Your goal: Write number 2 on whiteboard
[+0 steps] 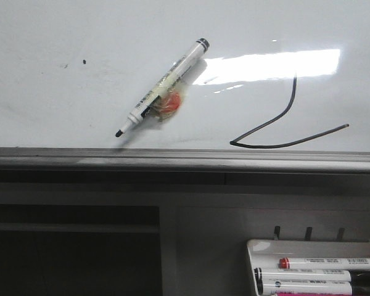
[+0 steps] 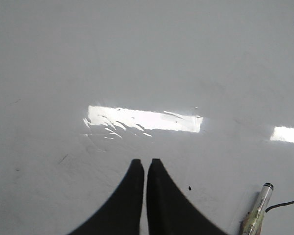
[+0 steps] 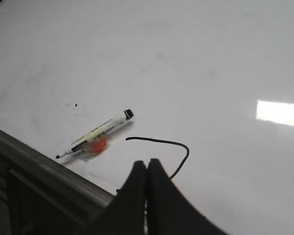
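Note:
The whiteboard (image 1: 80, 37) fills the upper half of the front view, with its grey edge rail (image 1: 172, 157) along the near side. A thin black number 2 (image 1: 277, 132) is drawn near the rail at the right; it also shows in the right wrist view (image 3: 179, 147). A white marker (image 1: 163, 86) with a black tip and an orange blob taped to it lies loose on the board, left of the 2. My left gripper (image 2: 145, 162) is shut and empty over bare board. My right gripper (image 3: 147, 162) is shut and empty, above the lower part of the 2. Neither gripper shows in the front view.
A white marker tray (image 1: 314, 268) with several markers hangs below the rail at the right. A bright rectangular glare (image 1: 271, 65) lies on the board above the 2. Small dark specks (image 1: 84, 61) mark the board at the left. The loose marker's end shows in the left wrist view (image 2: 258, 208).

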{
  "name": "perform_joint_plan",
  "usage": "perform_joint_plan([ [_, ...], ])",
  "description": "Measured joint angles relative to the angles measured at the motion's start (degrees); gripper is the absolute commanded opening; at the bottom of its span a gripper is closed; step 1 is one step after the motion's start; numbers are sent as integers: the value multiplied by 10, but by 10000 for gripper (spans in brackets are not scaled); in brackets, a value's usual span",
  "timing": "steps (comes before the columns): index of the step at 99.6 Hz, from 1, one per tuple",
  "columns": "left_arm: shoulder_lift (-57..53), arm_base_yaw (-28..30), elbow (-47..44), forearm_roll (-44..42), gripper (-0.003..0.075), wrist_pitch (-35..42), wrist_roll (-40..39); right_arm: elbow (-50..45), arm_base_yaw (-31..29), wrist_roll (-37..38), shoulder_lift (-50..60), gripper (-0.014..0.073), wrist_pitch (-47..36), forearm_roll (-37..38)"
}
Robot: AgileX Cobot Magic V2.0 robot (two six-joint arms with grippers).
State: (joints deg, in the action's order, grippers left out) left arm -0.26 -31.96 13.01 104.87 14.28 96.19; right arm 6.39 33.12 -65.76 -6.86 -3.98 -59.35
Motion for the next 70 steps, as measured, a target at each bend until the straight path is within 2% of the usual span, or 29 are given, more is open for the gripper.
perform_joint_plan([
  [28, 0, 0, -7, -34, -20, -1, 6, 0, 0, 0, 0, -72, -1, 0],
  [44, 0, 0, -26, -41, -20, -58, 6, 0, 0, 0, 0, -72, -1, 0],
  [58, 0, 0, -30, -85, -20, -122, 6, 0, 0, 0, 0, -72, -1, 0],
  [70, 0, 0, -30, -90, -20, -135, 8, 0, 0, 0, 0, -72, -1, 0],
])
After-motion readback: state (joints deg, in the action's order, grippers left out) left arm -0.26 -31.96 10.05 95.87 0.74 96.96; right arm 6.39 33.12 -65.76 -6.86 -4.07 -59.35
